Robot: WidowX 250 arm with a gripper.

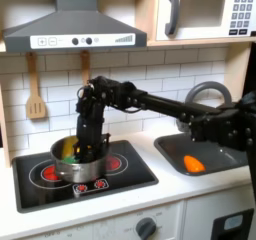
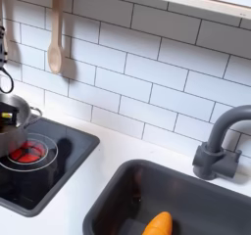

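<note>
Reaching down into silver pot [image 1: 76, 165], gripper [image 1: 82, 144] below pot's rim in first exterior view; jaws' state impossible to tell, hidden by arm and pot. Pot sits between burners of black stove [image 1: 128, 178], yellow-green item inside. Orange carrot [image 1: 193, 164] lies in sink [image 1: 226, 156], well apart. Wooden spatula [image 1: 35, 101] hangs on tiled wall. Faucet [image 2: 222, 141] stands behind sink in second exterior view.
</note>
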